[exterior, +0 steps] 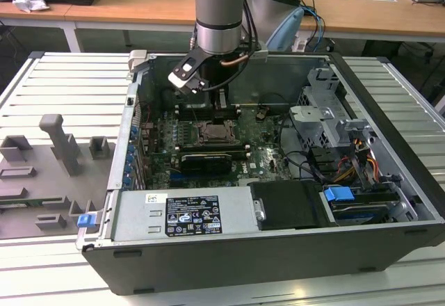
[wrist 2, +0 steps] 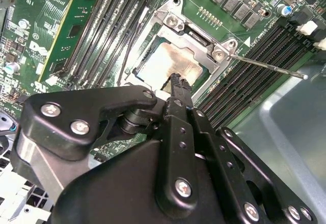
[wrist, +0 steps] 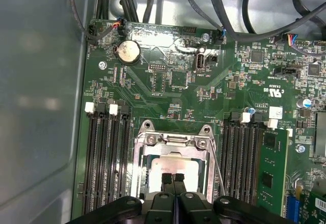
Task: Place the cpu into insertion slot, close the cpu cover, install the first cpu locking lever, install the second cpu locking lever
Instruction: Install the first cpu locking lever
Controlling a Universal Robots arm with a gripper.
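Observation:
The cpu, pale and silvery, lies in the insertion slot on the green board. The silver cpu cover lies down around it, and the chip shows through its cut-out. My gripper is shut, empty, its black tips together over the chip's near edge; contact is unclear. One thin locking lever sticks out unlatched over the memory slots.
Black memory slots flank the socket on both sides. A long black graphics card, the power supply, a drive cage with cables and the case's walls surround the board. A grey fixture plate lies at the exterior view's left.

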